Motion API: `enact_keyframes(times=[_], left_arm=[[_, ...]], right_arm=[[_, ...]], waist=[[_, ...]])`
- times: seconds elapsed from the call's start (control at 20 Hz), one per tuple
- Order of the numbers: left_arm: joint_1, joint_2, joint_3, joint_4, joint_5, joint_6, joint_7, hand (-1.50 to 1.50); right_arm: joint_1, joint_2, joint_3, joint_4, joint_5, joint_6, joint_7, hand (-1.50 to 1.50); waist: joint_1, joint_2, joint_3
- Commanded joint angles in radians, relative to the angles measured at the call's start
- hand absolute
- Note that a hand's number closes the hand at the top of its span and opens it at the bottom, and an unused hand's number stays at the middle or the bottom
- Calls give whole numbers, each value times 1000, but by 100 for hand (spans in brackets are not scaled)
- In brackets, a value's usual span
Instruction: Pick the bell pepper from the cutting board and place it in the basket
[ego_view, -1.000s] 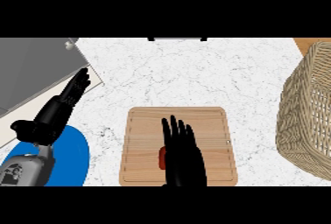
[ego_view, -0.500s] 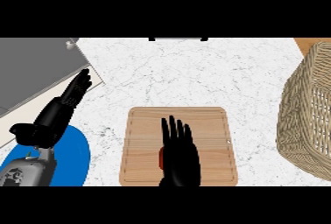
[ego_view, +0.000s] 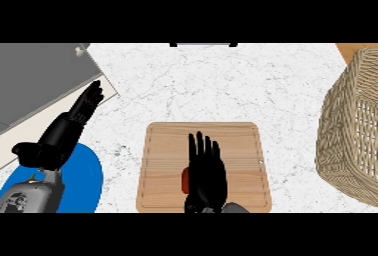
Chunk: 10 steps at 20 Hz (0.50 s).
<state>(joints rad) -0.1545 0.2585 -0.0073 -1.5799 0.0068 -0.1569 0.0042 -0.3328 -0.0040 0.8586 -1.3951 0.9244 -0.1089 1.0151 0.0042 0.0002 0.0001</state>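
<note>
A wooden cutting board (ego_view: 240, 145) lies on the marble counter, low in the middle of the head view. On it sits a red bell pepper (ego_view: 183, 179), of which only a thin strip shows at the left edge of my right hand (ego_view: 205, 172). That hand lies flat over the pepper with straight fingers pointing away from me. A wicker basket (ego_view: 353, 125) stands at the right edge. My left hand (ego_view: 70, 125) rests open at the left, fingers up.
A grey surface (ego_view: 37, 75) fills the upper left corner. A blue plate (ego_view: 83, 180) sits at the lower left, partly under my left forearm. White marble counter (ego_view: 221, 85) stretches between the board and the far edge.
My right hand has barely moved over the board. The left hand has barely shifted.
</note>
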Motion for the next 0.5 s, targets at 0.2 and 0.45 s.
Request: enact_keyframes(times=[0.2,0.45], left_arm=[[-4,-36,17,-1,-21,-11,-6,0],[-18,-36,26,11,-38,-22,-4,0]], right_arm=[[29,4,-8,90,-31,-73,-23,-150],[-59,4,26,203,-164,-118,-39,-150]], waist=[[0,0,0],[5,1,0]])
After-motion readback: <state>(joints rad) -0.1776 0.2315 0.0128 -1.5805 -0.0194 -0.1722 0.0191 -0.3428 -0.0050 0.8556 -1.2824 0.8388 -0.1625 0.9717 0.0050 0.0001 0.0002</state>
